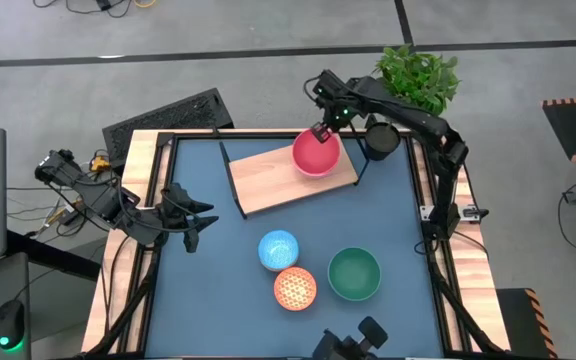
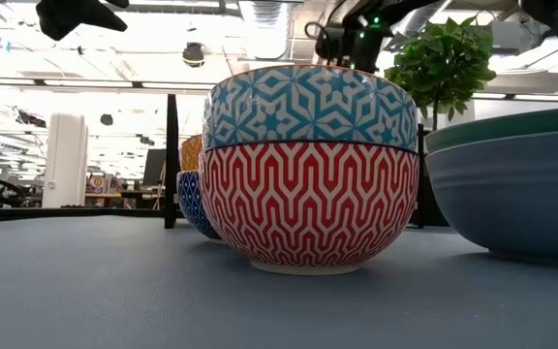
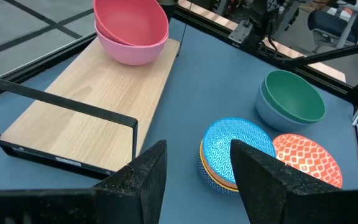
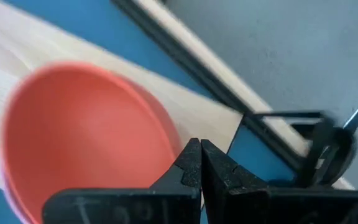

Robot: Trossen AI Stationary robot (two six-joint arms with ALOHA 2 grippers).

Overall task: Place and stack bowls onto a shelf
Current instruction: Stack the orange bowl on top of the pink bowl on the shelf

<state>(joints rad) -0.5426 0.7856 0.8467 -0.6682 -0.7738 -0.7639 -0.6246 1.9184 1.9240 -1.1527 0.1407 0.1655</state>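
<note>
Two pink bowls (image 1: 316,155) (image 3: 132,25), one inside the other, stand on the right end of the light-wood shelf (image 1: 268,180) (image 3: 86,106). My right gripper (image 1: 320,131) (image 4: 199,152) is shut just above the far rim of the pink bowl (image 4: 86,137). My left gripper (image 1: 196,215) (image 3: 194,168) hovers open over the mat, left of the shelf. On the mat stand a blue-patterned bowl (image 1: 278,249) stacked in another bowl, an orange-patterned bowl (image 1: 295,288), and a green bowl (image 1: 354,273) inside a grey-blue one (image 3: 272,118). My right gripper comes from above, pointing down, with its shut fingertips (image 4: 191,158) right beside the pink bowl's far rim (image 4: 169,134). I cannot tell whether they touch that rim. The bowl rests on the shelf.
A small black pot (image 1: 380,140) and a green plant (image 1: 418,75) stand right of the shelf's far end. The shelf's black wire frame (image 3: 61,102) rises at its left end. The left part of the board (image 1: 258,185) is bare. In the low view the patterned bowls (image 2: 308,194) fill the foreground.
</note>
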